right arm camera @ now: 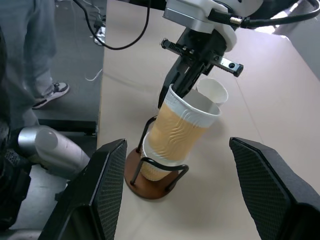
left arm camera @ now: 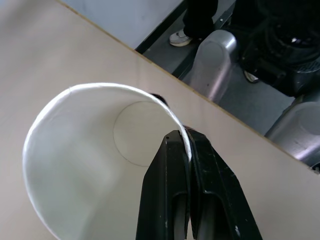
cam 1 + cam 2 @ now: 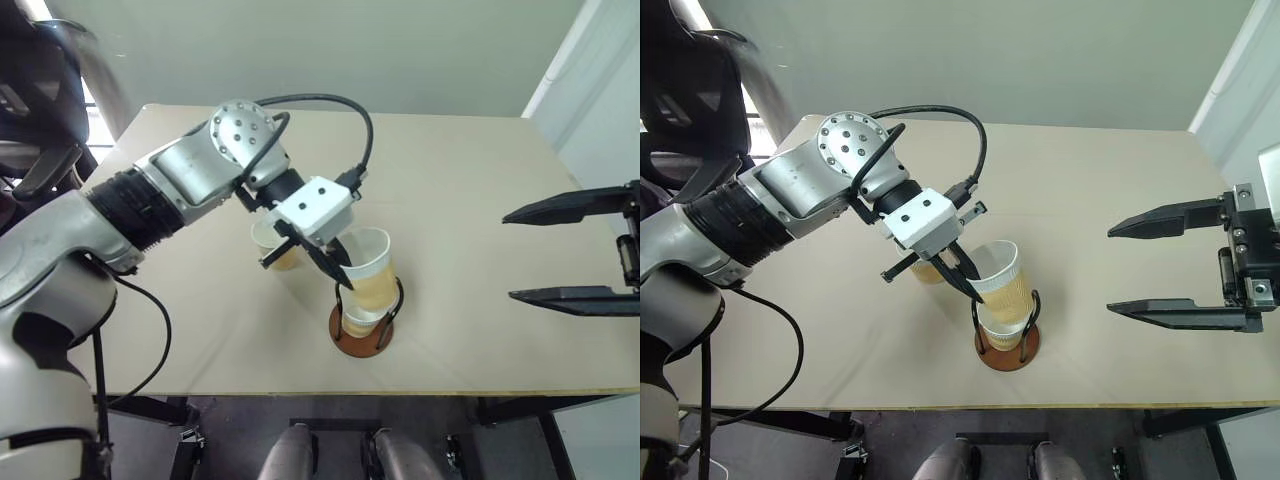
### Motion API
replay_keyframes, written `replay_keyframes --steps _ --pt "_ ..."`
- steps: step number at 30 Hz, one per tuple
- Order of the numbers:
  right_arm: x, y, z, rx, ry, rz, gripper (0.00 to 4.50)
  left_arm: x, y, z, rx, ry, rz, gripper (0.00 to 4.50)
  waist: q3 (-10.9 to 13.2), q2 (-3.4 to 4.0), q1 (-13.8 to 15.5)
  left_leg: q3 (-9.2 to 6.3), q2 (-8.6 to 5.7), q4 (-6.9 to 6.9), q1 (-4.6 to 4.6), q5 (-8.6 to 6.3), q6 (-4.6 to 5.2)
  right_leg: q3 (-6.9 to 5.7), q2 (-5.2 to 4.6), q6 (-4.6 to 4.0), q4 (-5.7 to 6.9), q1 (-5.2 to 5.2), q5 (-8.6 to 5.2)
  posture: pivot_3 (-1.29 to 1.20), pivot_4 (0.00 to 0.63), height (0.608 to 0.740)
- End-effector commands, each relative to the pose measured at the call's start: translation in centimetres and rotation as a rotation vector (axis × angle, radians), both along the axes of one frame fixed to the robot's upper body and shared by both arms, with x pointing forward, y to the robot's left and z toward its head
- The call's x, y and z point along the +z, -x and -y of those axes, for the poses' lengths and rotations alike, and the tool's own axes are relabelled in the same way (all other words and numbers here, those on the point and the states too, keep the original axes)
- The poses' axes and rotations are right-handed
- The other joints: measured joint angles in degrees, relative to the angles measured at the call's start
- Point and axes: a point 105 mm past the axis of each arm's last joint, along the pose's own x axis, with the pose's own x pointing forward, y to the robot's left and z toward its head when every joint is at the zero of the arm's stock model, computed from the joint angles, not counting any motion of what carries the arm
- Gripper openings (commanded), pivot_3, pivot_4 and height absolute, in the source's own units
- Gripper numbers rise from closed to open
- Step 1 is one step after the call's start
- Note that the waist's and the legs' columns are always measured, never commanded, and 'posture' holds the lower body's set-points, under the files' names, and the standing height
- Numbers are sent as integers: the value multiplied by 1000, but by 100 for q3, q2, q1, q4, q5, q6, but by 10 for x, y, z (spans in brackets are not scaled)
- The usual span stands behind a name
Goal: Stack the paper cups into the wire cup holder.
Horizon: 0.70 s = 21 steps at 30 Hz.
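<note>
My left gripper [image 3: 343, 278] is shut on the rim of a paper cup [image 3: 372, 272], tan outside and white inside. The cup is tilted, and its bottom sits inside the black loops of the wire cup holder [image 3: 360, 344] near the table's front edge. A second paper cup [image 3: 360, 321] stands nested in the holder under it. A third paper cup [image 3: 268, 242] stands upright on the table just behind my left wrist. In the left wrist view both fingers pinch the white rim [image 2: 186, 142]. Off to the right my right gripper [image 3: 508, 256] is open and empty, well apart from the holder.
The tan table [image 3: 470, 180] has bare room behind and to the right of the holder. Its front edge [image 3: 400, 392] runs just below the holder's base. A person's legs and shoe [image 1: 50, 92] stand on the floor beside the table.
</note>
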Motion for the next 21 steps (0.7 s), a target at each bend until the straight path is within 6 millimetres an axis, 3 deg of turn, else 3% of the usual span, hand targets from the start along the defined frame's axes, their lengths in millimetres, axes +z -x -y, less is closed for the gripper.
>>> replay_keyframes --steps 1,21 --pt "7 5 1 -24 1 47 3361 9 2 0 -47 -25 43 55 1 3 -4 2 0 4 -2 -2 2 1 0 1 0 0 0 0 150 740" --pt "5 6 1 -75 13 59 3361 -3 -7 1 -53 -83 57 55 1 11 12 24 -3 21 -9 -20 30 11 -5 22 -1 0 -7 0 150 740"
